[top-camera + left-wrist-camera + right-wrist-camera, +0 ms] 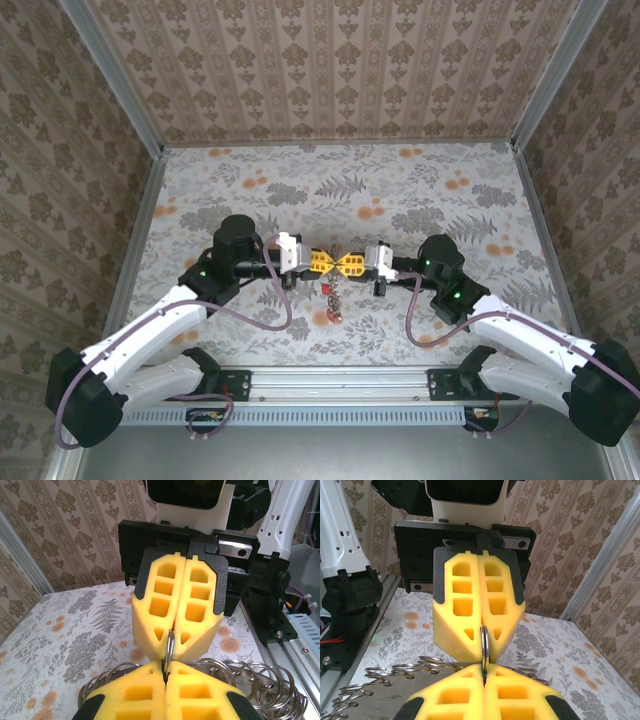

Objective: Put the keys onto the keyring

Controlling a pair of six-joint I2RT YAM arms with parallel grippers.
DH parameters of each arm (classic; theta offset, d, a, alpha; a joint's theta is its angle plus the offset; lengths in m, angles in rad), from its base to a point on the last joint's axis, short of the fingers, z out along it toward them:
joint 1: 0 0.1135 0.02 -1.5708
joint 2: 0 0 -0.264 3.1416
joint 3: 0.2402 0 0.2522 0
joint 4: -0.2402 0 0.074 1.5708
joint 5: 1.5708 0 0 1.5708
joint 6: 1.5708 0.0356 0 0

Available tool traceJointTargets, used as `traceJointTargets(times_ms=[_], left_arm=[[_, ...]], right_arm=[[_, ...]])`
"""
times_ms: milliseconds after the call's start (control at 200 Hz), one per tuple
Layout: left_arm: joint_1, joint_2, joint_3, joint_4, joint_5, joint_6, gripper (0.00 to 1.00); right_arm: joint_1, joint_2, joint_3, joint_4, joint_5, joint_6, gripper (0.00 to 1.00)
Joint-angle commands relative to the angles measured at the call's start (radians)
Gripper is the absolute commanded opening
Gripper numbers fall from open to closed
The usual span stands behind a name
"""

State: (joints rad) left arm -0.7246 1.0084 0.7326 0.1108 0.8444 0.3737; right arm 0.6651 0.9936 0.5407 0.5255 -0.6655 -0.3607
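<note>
**Fig. Two-hand pinch on the keyring, mid-worktop.** My left hand (320, 262) and right hand (352, 263) meet tip to tip above the floral worktop (420, 200). Each is pressed together on the keyring (169, 646), which stands edge-on. The two hands grip it at opposite edges, so it spans the small gap between them.

Keys (334, 298): a small cluster just below the junction, w/ a reddish piece at its lower end. I can't tell whether it hangs from the ring or lies on the worktop.

**Risks (my judgement).**
- The grip is on a thin metal edge between soft yellow pads. Any uneven pull or twist between my two arms could spin the ring out of one pinch.
- Easing one hand to thread a key leaves a single narrow hold, so the ring may tip or drop.
- Pushing the hands closer could jam the tips together.

**Views compared.**
- The top ext. view gives the layout: arm symmetry, the junction's place on the worktop, and the cluster below it. The ring itself is too small to resolve there.
- The wrist views give the contact: the ring entering each seam. They also show a bunch of silvery wire loops (272, 680) low beside my hands.
</note>
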Motion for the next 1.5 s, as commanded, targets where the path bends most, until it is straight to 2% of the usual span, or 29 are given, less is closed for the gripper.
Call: traceJointTargets(times_ms=[0,45,130,195,310,580,1040,1125,1170,1225,1495], left_arm=[[-0.001,0.012,-0.010,0.036,0.011,0.001,0.00],[-0.002,0.012,-0.009,0.034,0.004,-0.004,0.00],[-0.002,0.009,-0.003,0.019,-0.018,-0.004,0.20],[0.000,0.006,0.009,-0.018,-0.022,0.017,0.29],[0.006,0.014,0.049,-0.126,-0.011,0.068,0.31],[0.007,0.043,0.059,-0.178,0.002,0.083,0.29],[-0.032,0.092,0.103,-0.231,-0.099,0.111,0.28],[-0.032,0.087,0.113,-0.257,-0.081,0.123,0.20],[-0.031,0.085,0.116,-0.269,-0.075,0.132,0.13],[-0.031,0.089,0.122,-0.287,-0.069,0.142,0.00],[-0.033,0.111,0.131,-0.293,-0.061,0.151,0.00]], right_arm=[[0.010,-0.031,0.001,0.054,-0.022,0.022,0.00],[0.010,-0.039,0.000,0.043,-0.007,0.020,0.00],[0.010,-0.048,0.019,-0.043,0.023,0.000,0.00],[0.010,-0.050,0.042,-0.133,0.034,-0.039,0.00],[0.010,-0.055,0.065,-0.221,0.084,-0.067,0.00],[0.014,-0.052,0.087,-0.315,0.136,-0.099,0.00],[0.033,-0.006,0.088,-0.295,0.141,-0.092,0.00],[0.034,-0.006,0.083,-0.289,0.150,-0.092,0.00],[0.034,-0.006,0.082,-0.291,0.151,-0.095,0.00],[0.034,-0.006,0.083,-0.290,0.151,-0.095,0.00],[0.034,-0.024,0.064,-0.239,0.125,-0.075,0.00]])
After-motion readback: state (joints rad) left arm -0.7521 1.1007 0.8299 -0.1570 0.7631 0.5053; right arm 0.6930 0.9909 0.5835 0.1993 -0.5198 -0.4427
